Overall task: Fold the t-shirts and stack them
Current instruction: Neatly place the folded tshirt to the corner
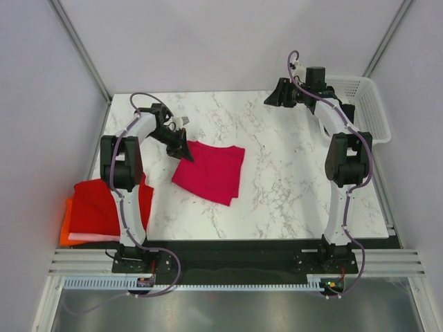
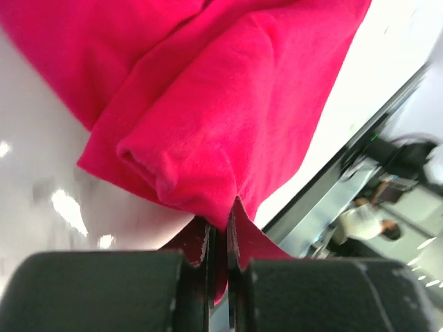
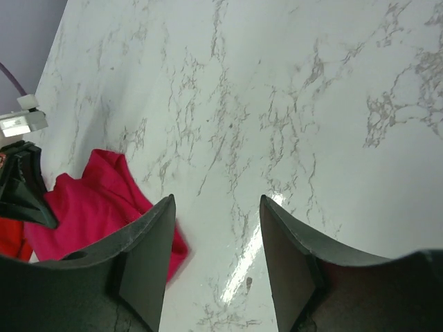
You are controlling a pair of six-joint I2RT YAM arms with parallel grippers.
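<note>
one crimson t-shirt (image 1: 211, 173) between stack (image 1: 93, 206) and basket (image 1: 374, 114)

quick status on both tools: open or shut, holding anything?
Left tool: closed, pinching the edge of the crimson shirt.
Right tool: open, holding nothing.

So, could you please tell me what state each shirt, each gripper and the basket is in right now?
crimson t-shirt: folded on the table, one corner pinched.
left gripper: shut on the crimson t-shirt's corner.
right gripper: open, holding nothing, above bare table.
red t-shirt: folded, lying on the orange t-shirt.
orange t-shirt: underneath, mostly covered.
basket: upright at the far right, something black seen inside.
</note>
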